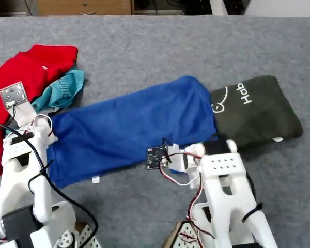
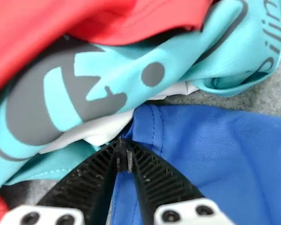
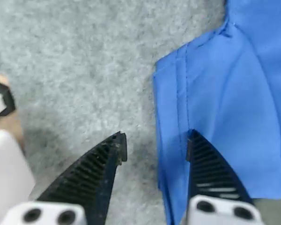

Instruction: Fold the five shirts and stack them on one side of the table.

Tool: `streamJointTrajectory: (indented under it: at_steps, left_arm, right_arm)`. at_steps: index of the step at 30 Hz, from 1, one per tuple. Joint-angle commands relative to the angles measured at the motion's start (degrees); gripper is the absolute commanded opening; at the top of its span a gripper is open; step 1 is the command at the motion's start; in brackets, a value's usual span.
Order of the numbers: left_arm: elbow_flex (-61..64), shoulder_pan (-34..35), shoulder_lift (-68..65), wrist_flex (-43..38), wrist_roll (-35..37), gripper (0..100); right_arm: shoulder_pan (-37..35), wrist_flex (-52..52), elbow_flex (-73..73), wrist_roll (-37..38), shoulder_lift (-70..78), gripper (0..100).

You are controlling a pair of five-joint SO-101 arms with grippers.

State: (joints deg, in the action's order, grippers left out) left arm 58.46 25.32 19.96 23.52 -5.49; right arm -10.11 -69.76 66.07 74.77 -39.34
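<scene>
A blue shirt (image 1: 134, 126) lies lengthwise across the middle of the grey table (image 1: 144, 51). My left gripper (image 2: 123, 157) is shut on the blue shirt's (image 2: 210, 154) corner, right beside the teal shirt (image 2: 84, 89) and the red shirt (image 2: 47, 28). In the high view the left gripper (image 1: 43, 128) sits at the blue shirt's left end. My right gripper (image 3: 154, 144) is open at the blue shirt's (image 3: 234, 108) near edge, with one finger (image 3: 100, 159) over bare carpet and the other over the cloth. The right gripper (image 1: 168, 151) is at the shirt's near right corner.
A red shirt (image 1: 26, 77) lies crumpled at the far left with a teal shirt (image 1: 62, 90) tucked under it. A folded dark shirt (image 1: 256, 111) with white print lies at the right, touching the blue one. Bare carpet spans the far side.
</scene>
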Motion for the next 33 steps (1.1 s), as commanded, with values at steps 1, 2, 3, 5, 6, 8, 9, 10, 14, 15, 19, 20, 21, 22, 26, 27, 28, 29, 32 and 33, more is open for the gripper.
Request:
streamJointTrajectory:
  at_steps: [1,2,3,5,6,8,9,10,14,15,19,20,21,22,26,27,28,29,32,33]
  left_arm:
    - [-2.6,0.1,0.1,-0.9,0.0,2]
    - [-2.6,0.1,0.1,-0.9,0.0,2]
    - [-2.6,0.1,0.1,-0.9,0.0,2]
    - [-2.6,0.1,0.1,-0.9,0.0,2]
    - [-2.6,0.1,0.1,-0.9,0.0,2]
    - [-2.6,0.1,0.1,-0.9,0.0,2]
    - [-2.6,0.1,0.1,-0.9,0.0,2]
    - [-2.5,0.1,0.1,-0.9,0.0,2]
    - [-2.5,0.2,0.1,-0.9,0.0,2]
    - [-2.4,0.2,0.1,-0.9,0.0,2]
    - [-2.6,0.4,0.1,0.3,0.0,2]
    - [-2.9,0.2,0.1,1.1,0.0,2]
    - [-3.3,0.2,0.1,2.0,0.0,2]
    - [-3.7,0.3,0.1,2.5,0.0,2]
    - [-3.7,0.5,0.1,2.5,0.0,2]
    - [-3.8,0.5,0.1,2.6,0.0,2]
    - [-3.8,0.5,0.1,2.6,0.0,2]
    - [-3.8,0.5,0.1,2.6,0.0,2]
    - [-3.7,0.5,0.1,2.6,0.0,2]
    - [-3.7,0.5,0.1,2.6,0.0,2]
  right_arm:
    - [-0.6,3.6,0.5,-0.5,-1.1,22.2]
    - [-0.6,4.0,0.6,-0.5,-1.1,22.3]
    - [-0.6,4.6,0.7,-0.4,-1.1,22.3]
    - [-0.6,5.7,0.9,-0.4,-1.0,22.3]
    - [-0.6,6.5,1.5,-0.2,-0.7,22.3]
    - [-0.6,8.1,2.7,1.1,1.5,22.3]
    - [-0.6,9.1,3.3,1.3,3.2,22.3]
    - [-0.6,10.3,3.6,1.3,5.2,22.3]
    - [-0.4,14.3,3.3,1.4,14.5,22.1]
    - [-0.1,14.3,1.8,1.4,15.9,22.1]
    - [1.4,14.6,-1.2,1.3,19.4,22.1]
    - [1.4,14.5,-1.6,1.2,20.1,22.1]
    - [1.4,14.5,-1.8,1.2,20.5,22.1]
    - [1.4,14.5,-1.8,1.2,20.5,22.1]
    - [1.4,14.6,-1.8,1.2,20.5,22.0]
    - [1.4,14.6,-1.8,1.2,20.5,22.0]
    - [1.4,14.6,-1.8,1.2,20.5,22.0]
    - [1.4,14.7,-1.8,1.2,20.5,22.0]
    - [1.4,14.8,-1.8,1.2,20.5,18.7]
    - [1.4,14.8,-1.8,1.2,20.5,15.8]
